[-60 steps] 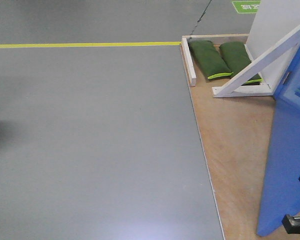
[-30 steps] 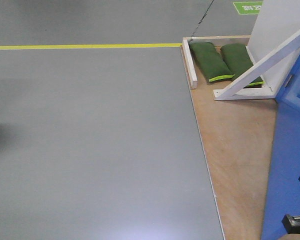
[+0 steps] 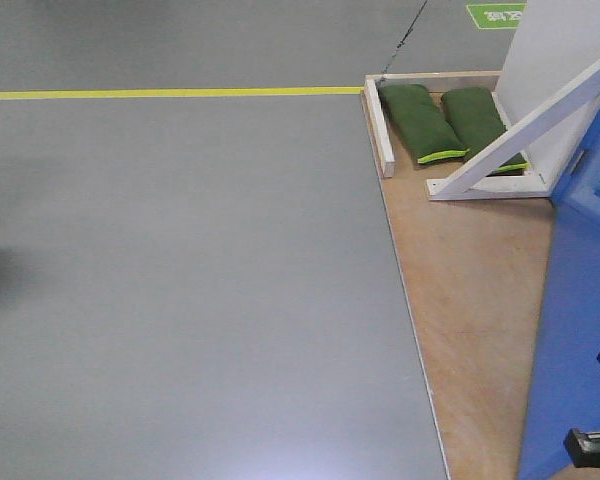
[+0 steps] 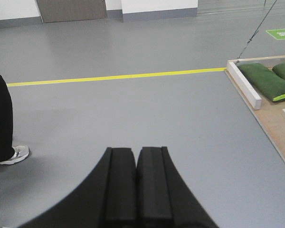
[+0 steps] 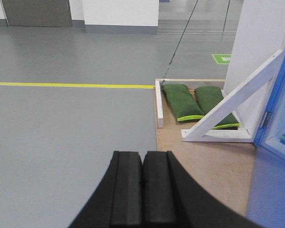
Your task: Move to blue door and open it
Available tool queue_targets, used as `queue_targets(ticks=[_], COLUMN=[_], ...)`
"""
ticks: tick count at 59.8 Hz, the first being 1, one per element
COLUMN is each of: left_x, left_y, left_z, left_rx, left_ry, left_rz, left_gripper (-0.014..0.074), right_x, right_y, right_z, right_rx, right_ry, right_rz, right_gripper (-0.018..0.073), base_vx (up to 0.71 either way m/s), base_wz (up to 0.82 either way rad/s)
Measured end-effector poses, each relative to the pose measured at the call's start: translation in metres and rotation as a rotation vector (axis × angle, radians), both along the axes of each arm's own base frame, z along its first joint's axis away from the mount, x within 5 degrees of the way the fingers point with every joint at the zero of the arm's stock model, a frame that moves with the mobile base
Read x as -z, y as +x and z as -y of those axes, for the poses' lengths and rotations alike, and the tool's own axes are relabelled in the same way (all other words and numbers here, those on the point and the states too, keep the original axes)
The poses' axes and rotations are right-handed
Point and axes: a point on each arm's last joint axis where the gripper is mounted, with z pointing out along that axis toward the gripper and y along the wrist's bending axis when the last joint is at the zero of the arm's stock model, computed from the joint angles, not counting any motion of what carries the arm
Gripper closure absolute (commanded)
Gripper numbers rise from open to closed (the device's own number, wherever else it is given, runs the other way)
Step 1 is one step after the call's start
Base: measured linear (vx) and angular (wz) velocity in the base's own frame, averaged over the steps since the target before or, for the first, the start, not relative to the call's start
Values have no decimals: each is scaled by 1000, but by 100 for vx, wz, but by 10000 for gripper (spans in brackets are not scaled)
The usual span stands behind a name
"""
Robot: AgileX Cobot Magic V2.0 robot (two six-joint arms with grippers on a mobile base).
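The blue door (image 3: 575, 330) stands at the right edge of the front view as a tall glossy blue panel rising from a plywood platform; its handle is out of view. The right wrist view shows the blue door (image 5: 275, 185) at its right edge too, with a blue frame above it. My left gripper (image 4: 136, 151) is shut with nothing in it and points over bare grey floor, far left of the door. My right gripper (image 5: 142, 154) is also shut and empty, over the floor by the platform's edge. A black part of my right arm (image 3: 595, 445) shows beside the door.
The plywood platform (image 3: 470, 300) carries a white panel with a diagonal brace (image 3: 520, 130) and two green sandbags (image 3: 420, 120) inside a white wooden rim. A yellow floor line (image 3: 180, 92) crosses ahead. A person's dark leg and shoe (image 4: 0, 123) stand at the left.
The front view has crept slightly: the platform and yellow line sit a little lower, and the door's lower corner has slid out of the bottom of the frame. Both grippers look the same.
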Motion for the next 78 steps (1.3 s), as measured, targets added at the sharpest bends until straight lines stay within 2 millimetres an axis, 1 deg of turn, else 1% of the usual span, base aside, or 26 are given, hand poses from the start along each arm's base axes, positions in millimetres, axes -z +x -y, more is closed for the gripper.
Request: queue_targets(ticks=[24,29,31,34,40,45,51,57,62,69,75,78], left_x=[0,0,0,0,0,0,0,0,0,0,0,0], left_y=[0,0,0,0,0,0,0,0,0,0,0,0], left_z=[0,0,0,0,0,0,0,0,0,0,0,0], left_rx=[0,0,0,0,0,0,0,0,0,0,0,0], left_ry=[0,0,0,0,0,0,0,0,0,0,0,0], left_rz=[0,0,0,0,0,0,0,0,0,0,0,0], left_gripper=[526,526,526,526,526,526,526,526,526,526,526,526], right_x=[0,1,-3,-14,-52,-85,-118,-145,-164,-194,-215,-222], right_y=[0,3,5,10,24,38,52,66,75,86,91,93], right_z=[0,2,3,5,8,13,20,28,35,53,77,90], right_rx=[4,35,54,88,155,211,264,305,345,427,534,591], right_ry=[0,3,8,30,122,214,312,419,523,699,834,896], right_rz=[-3,-56,-90,-112,-102,-54,10,65,120,245,378,437], right_gripper=[554,554,554,554,554,554,554,554,554,554,554,554], base_vx=[0,0,0,0,0,0,0,0,0,0,0,0], base_wz=[0,0,0,0,0,0,0,0,0,0,0,0])
